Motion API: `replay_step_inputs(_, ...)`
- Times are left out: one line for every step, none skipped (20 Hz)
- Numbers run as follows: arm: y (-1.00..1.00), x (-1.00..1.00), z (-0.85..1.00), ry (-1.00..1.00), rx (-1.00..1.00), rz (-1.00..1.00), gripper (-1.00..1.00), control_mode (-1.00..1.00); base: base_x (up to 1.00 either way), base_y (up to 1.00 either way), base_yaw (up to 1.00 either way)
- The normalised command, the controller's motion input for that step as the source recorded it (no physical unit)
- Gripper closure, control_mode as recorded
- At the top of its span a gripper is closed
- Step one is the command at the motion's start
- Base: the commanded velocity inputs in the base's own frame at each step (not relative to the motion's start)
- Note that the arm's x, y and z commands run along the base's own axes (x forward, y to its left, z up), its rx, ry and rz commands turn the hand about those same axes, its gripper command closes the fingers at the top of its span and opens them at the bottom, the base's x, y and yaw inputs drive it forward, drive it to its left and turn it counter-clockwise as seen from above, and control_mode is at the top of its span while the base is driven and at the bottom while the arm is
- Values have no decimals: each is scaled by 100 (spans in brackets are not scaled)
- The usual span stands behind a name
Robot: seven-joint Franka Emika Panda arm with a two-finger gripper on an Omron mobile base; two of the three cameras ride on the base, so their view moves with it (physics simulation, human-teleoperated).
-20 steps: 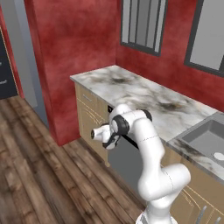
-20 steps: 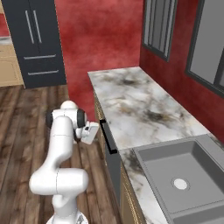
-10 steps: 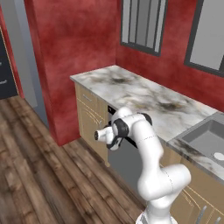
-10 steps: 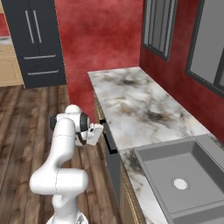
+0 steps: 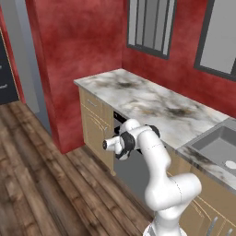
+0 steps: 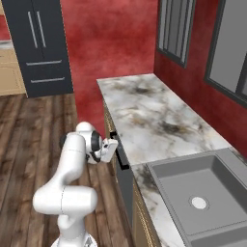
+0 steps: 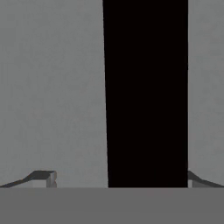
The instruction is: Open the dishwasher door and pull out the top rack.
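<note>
The dishwasher door (image 5: 134, 179) is a flat grey panel, standing shut under the marble counter. Its black bar handle (image 6: 118, 151) runs along the top edge. My gripper (image 6: 114, 147) is up against that handle. In the hand view the black handle (image 7: 146, 94) crosses the grey door (image 7: 52, 87) from top to bottom, and my gripper (image 7: 118, 177) is open with one fingertip on each side of the bar. Only the left fingertip stands apart from the bar. The top rack is hidden behind the shut door.
A marble counter (image 5: 152, 103) runs along the red wall, with a grey sink (image 6: 202, 198) at its near end. Tan cabinet fronts (image 5: 94, 122) flank the dishwasher. Wooden floor (image 5: 41, 184) lies open to the left. A dark fridge (image 6: 41, 46) stands far back.
The hand has swung round and moved in toward the door, so its fingers now straddle the black handle. The jaws stay wide apart.
</note>
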Motion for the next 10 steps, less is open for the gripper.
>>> replay_step_inputs(-7, 27, -31, 1, 0, 0, 100, -100, 0, 0, 0)
replay_step_inputs(-6, 28, -30, 3, 0, 0, 100, -100, 0, 0, 0)
replay_step_inputs(0, 26, -33, 7, 0, 0, 100, -100, 0, 0, 0)
replay_step_inputs(0, 19, -34, 9, 0, 0, 100, -100, 0, 0, 0)
replay_step_inputs(0, 14, -37, 9, 0, 0, 100, -100, 0, 0, 0)
replay_step_inputs(0, 4, -40, 11, 0, 0, 100, -100, 0, 0, 0)
replay_step_inputs(0, 0, -44, 13, 0, 0, 100, -100, 0, 0, 0)
replay_step_inputs(9, 0, -48, 14, 1, 0, 100, -100, 0, 0, 0)
replay_step_inputs(21, 0, -55, 17, 3, 0, 100, -100, 0, 0, 0)
replay_step_inputs(31, -4, -55, 17, 3, 0, 100, -100, 0, 0, 0)
